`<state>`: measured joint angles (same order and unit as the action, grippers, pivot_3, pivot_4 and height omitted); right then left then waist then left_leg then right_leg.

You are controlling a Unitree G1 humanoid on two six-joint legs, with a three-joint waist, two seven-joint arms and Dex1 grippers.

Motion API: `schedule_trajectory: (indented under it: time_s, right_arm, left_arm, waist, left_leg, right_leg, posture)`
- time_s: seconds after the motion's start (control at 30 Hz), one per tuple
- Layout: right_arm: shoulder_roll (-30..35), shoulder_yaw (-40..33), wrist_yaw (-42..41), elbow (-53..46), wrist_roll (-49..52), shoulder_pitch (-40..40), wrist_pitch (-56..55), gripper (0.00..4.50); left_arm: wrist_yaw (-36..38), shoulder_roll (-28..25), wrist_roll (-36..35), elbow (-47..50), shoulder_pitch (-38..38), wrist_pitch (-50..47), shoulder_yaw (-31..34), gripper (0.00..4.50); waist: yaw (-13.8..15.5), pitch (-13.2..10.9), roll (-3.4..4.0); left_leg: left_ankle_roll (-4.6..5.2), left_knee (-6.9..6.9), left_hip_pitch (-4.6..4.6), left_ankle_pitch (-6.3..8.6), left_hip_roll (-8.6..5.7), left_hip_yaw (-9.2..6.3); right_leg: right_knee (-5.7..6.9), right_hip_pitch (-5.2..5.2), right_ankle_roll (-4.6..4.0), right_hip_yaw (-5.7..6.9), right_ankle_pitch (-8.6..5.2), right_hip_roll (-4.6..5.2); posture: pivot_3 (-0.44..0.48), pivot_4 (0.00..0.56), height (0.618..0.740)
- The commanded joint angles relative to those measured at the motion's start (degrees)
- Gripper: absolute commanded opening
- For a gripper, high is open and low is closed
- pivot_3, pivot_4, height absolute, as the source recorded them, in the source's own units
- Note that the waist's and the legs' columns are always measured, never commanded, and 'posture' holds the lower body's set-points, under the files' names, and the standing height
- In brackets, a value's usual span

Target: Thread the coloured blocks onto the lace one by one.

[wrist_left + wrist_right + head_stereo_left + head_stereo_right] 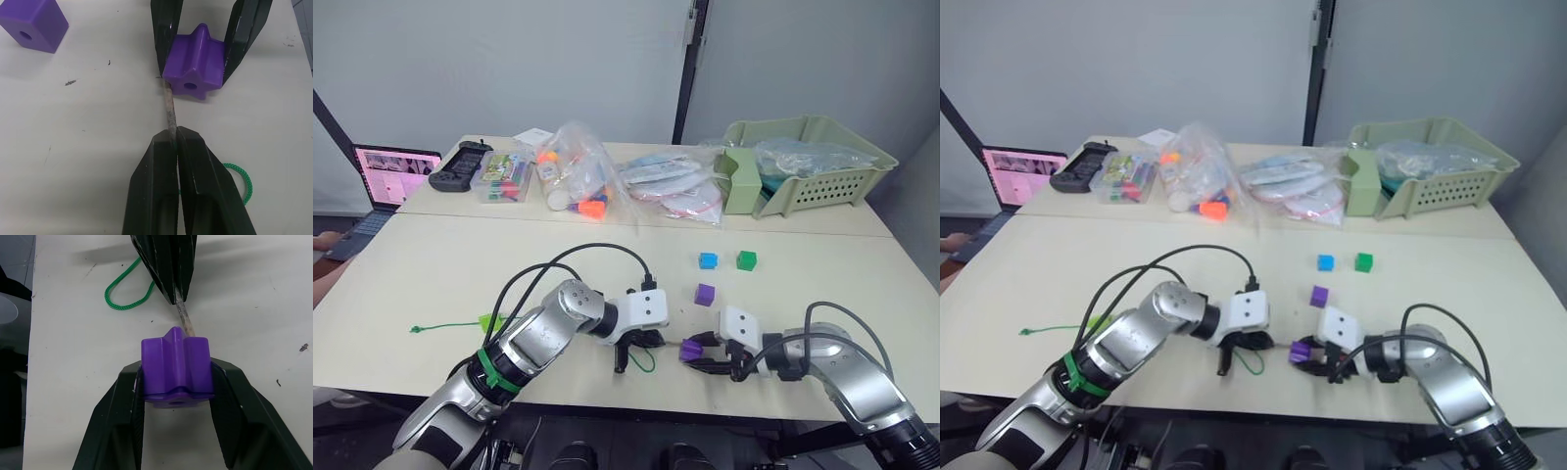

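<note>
Two grippers meet: the left gripper (174, 142), jaws pressed together on the lace's (239, 178) stiff tip (170, 110), aims at the purple block (193, 68) pinched between the right gripper's (177, 382) jaws. The tip looks just beside the hole; re-centre before pushing. Beyond the jaws lies another purple block (33, 24).

Right gripper (177, 382) clamps a purple block (176, 368); lace tip (186, 319) touches it.

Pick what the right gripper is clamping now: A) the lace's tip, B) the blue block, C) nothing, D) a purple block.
D: in the right wrist view the right gripper is shut on a purple block, while the left gripper pinches the lace by its tip.
</note>
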<state>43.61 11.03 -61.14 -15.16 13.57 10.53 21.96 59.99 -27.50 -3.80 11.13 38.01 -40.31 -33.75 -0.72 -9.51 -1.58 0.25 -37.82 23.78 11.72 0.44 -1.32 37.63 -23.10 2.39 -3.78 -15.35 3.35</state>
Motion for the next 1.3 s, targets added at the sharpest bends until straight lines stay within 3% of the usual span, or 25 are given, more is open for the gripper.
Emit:
schedule_trajectory:
  time_s: [0.03, 0.43, 0.7, 1.0, 1.13, 1.3]
  right_arm:
    - [-0.1, -0.2, 0.5, -1.9, -0.1, 0.4, 0.1, 1.35]
    - [-2.2, 1.4, 1.4, -1.9, -0.9, 1.9, 0.5, 1.35]
    - [-2.5, 0.9, 2.0, -0.9, -2.0, 0.6, -0.1, 1.35]
    - [-1.2, 0.1, 2.2, 1.5, -2.9, -1.6, -2.3, 1.35]
    - [-0.7, -0.1, 2.2, 1.1, -2.6, -2.4, -2.5, 1.35]
    - [-0.2, -0.2, 2.2, 0.6, -2.4, -2.9, -2.5, 1.35]
  left_arm:
    - [0.6, 0.9, -0.3, 1.0, 1.1, 0.0, -0.4, 0.0]
    - [0.4, 9.0, -0.5, -4.7, 0.5, 3.1, -2.7, 0.0]
    - [0.7, 9.7, -0.3, -6.5, -1.3, 5.3, -1.6, 0.0]
    - [4.6, 3.4, -1.8, -5.8, -1.8, 7.3, 2.9, 2.89]
    - [4.9, 0.6, -1.4, -5.5, -3.0, 8.5, 3.6, 2.92]
    - [2.9, 0.7, 0.0, -7.4, -4.2, 9.9, 3.1, 2.92]
  waist:
    - [0.0, 0.0, 0.0]
    - [0.1, 0.0, 0.0]
    - [0.2, 0.0, 0.01]
    - [0.0, 0.0, 0.01]
    - [0.1, 0.0, 0.01]
    - [0.4, 0.0, 0.01]
  left_leg:
    - [0.0, 0.0, 0.0, 0.0, 0.0, 0.0]
    - [0.0, -0.01, 0.0, 0.0, -0.04, -0.01]
    - [0.0, -0.03, -0.08, 0.0, -0.05, -0.02]
    - [-0.01, -0.03, -0.08, 0.0, -0.04, -0.02]
    - [-0.01, -0.03, -0.08, 0.0, -0.03, -0.02]
    - [0.0, -0.04, -0.09, 0.0, -0.06, -0.02]
  right_leg:
    - [0.0, 0.0, 0.0, 0.0, 0.0, 0.0]
    - [-0.01, 0.04, 0.0, 0.0, 0.0, 0.01]
    - [0.0, 0.11, 0.02, 0.0, 0.01, 0.03]
    - [0.01, 0.11, 0.01, 0.0, 0.01, 0.03]
    - [0.02, 0.1, 0.01, 0.0, 0.01, 0.02]
    - [-0.01, 0.14, 0.02, 0.0, 0.01, 0.06]
  posture:
    - [0.0, 0.15, 0.74]
    - [0.0, 0.15, 0.74]
    - [0.0, 0.15, 0.74]
    - [0.0, 0.15, 0.74]
    - [0.0, 0.15, 0.74]
    - [0.0, 0.15, 0.74]
